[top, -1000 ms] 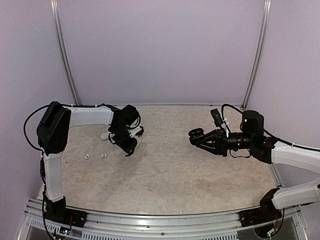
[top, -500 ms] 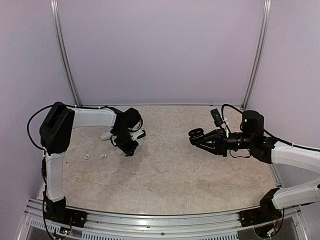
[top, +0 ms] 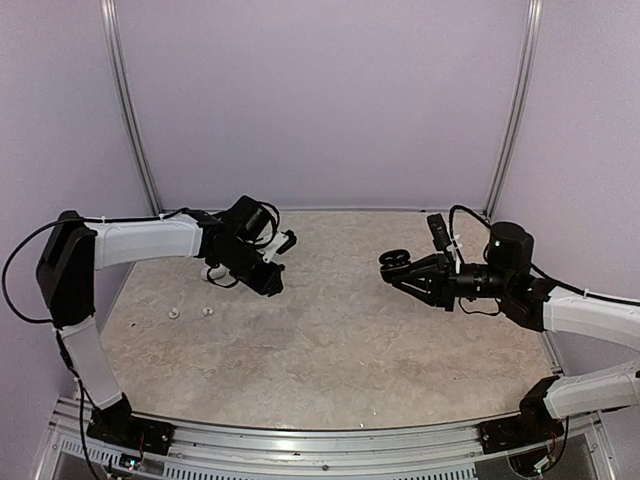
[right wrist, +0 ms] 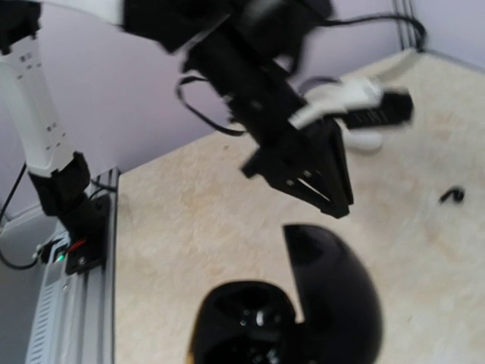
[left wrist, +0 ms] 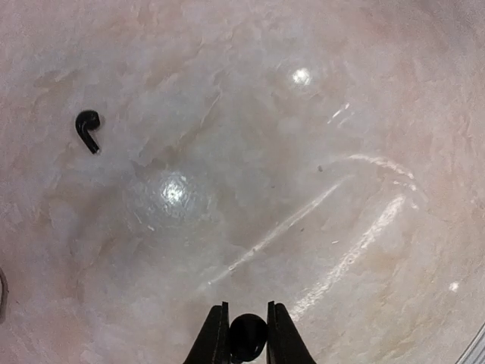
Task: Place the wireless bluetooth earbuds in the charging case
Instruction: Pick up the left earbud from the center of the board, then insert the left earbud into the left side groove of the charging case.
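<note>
Now I'm pinching a black earbud in the left gripper, right gripper clamping the charging case; this fingertip-only hold risks it slipping.

Top view looks down from behind; left wrist close above the table; right wrist faces the left claw.

One glossy black earbud is lying flat on the table, stem angled down to the right in the left wrist view. The other black earbud is pinched in the left tool. A white earbud and its white twin sit near each other on the table. The black case is held in the right tool with its lid swung open and its glossy wells showing.
</note>
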`<action>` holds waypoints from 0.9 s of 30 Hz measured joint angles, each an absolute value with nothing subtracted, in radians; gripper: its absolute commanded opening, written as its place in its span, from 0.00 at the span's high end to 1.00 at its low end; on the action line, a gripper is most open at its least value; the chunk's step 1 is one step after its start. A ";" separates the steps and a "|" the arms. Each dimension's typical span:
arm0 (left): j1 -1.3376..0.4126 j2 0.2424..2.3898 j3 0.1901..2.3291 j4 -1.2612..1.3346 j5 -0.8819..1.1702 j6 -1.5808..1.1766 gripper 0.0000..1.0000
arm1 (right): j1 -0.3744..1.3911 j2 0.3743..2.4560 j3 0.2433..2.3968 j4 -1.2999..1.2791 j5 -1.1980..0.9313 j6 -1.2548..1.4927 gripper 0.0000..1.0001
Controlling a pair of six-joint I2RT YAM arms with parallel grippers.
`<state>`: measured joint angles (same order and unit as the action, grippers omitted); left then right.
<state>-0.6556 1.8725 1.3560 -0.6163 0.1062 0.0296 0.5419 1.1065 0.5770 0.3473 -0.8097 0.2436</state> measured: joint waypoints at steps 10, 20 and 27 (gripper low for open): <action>-0.789 1.454 1.121 -0.056 0.221 -0.129 0.87 | 0.589 1.107 0.546 0.599 -0.765 0.198 1.00; -1.032 1.324 0.924 0.464 0.148 -0.186 0.87 | 0.720 1.113 0.511 0.782 -0.645 0.074 1.00; -1.101 1.329 0.869 0.698 0.123 -0.171 0.87 | 0.786 1.135 0.507 0.889 -0.577 0.010 1.00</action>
